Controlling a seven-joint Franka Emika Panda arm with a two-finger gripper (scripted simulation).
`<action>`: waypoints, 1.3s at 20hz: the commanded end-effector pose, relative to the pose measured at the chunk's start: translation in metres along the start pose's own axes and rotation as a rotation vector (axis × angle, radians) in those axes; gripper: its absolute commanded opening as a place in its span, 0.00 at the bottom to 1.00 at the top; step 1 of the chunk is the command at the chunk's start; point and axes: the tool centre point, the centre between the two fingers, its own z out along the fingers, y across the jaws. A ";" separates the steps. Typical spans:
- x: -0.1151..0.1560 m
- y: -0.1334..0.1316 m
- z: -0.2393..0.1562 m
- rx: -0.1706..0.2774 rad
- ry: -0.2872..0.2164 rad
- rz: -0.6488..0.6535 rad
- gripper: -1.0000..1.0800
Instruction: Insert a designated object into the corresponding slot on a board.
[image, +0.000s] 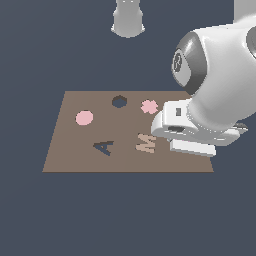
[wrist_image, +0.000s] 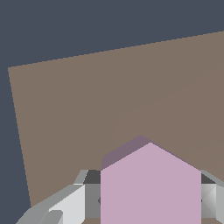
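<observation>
Glossy white rounded arm (image: 225, 75) with dark grey joint cap (image: 186, 64).

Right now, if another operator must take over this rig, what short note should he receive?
Gripper: the wrist view shows the lilac hexagonal block between its fingers; it looks shut on the block. The exterior view hides the block behind the arm.
Board: flat, with the arm over its side at the exterior view's right, near the tan M.
Slot: the dark hexagonal hole between the pink disc and the pink flower piece, unfilled.
Done: block apparently grasped.
Left: carry it to the slot, align, insert, release.
</observation>
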 end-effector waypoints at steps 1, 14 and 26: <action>-0.001 0.002 0.000 0.000 0.000 -0.001 0.00; -0.029 0.044 -0.002 0.000 0.000 -0.020 0.00; -0.083 0.135 -0.006 -0.001 -0.002 -0.061 0.00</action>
